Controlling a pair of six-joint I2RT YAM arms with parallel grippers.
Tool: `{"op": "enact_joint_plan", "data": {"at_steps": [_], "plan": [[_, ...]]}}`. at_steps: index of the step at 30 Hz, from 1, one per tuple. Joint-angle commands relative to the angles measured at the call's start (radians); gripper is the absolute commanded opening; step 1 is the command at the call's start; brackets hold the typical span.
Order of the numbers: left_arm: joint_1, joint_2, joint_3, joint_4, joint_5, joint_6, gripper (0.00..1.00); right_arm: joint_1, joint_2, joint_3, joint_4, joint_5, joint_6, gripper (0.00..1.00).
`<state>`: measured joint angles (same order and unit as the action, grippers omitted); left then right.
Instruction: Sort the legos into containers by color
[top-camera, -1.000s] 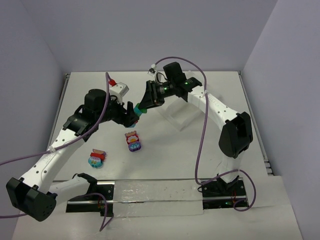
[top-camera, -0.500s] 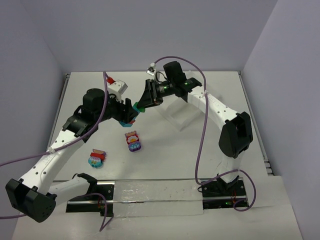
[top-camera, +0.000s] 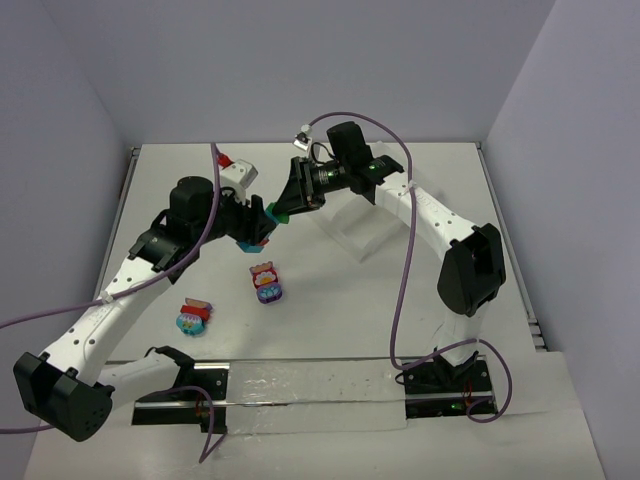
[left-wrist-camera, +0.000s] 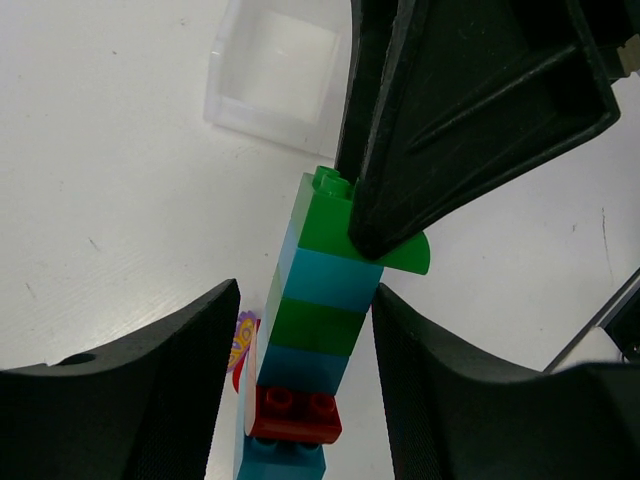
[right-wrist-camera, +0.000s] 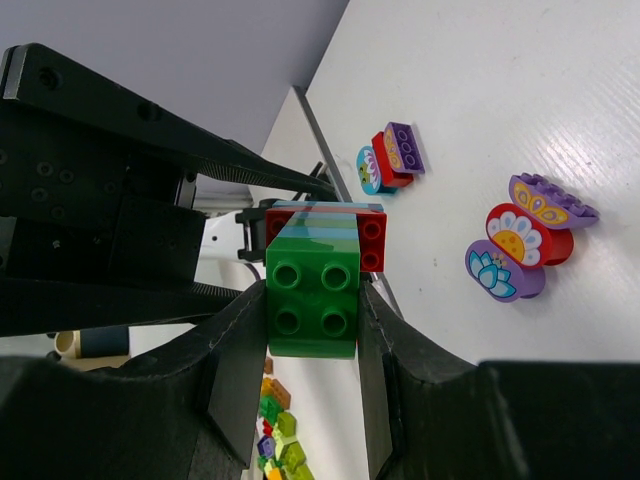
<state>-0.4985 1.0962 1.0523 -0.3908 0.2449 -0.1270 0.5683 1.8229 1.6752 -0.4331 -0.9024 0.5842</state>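
1. Above the white table (top-camera: 330, 330), left of centre, my two grippers met nose to nose around a tall stack of bricks (left-wrist-camera: 318, 318), banded green, teal, green, teal, red and teal.
2. My right gripper (right-wrist-camera: 312, 300) was clamped on the green brick at one end of that stack. A finger was pressed against each side, and the four studs faced its wrist camera.
3. My left gripper (top-camera: 258, 228) straddled the rest of the stack with its fingers (left-wrist-camera: 150, 390) spread. Bare table showed between the bricks and the finger on the left of its wrist view. The opposite finger stood close to the bricks, but I could not tell whether it touched them.
4. The stack hung in the air, off the table and outside the clear tray (top-camera: 352, 228), which lay just to the right beneath my right arm.
5. Two loose clumps of bricks lay on the table nearer my bases. A purple-and-red clump with flower prints (top-camera: 266, 282) sat just below the grippers. A teal-and-red clump (top-camera: 192, 317) sat farther left, well apart from the tray.
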Motion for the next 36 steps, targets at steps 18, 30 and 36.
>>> {"op": "enact_joint_plan", "data": {"at_steps": [18, 30, 36], "plan": [[-0.011, -0.008, 0.021, 0.061, -0.027, -0.003, 0.0, 0.027, -0.022, 0.017, 0.03, -0.017, 0.008, 0.0], [-0.009, -0.05, -0.056, 0.084, -0.116, -0.043, 0.0, -0.086, -0.098, -0.067, 0.057, 0.051, 0.055, 0.0], [-0.009, -0.012, -0.028, 0.056, -0.2, -0.089, 0.0, -0.186, -0.162, -0.077, -0.103, 0.387, -0.036, 0.0]]}}
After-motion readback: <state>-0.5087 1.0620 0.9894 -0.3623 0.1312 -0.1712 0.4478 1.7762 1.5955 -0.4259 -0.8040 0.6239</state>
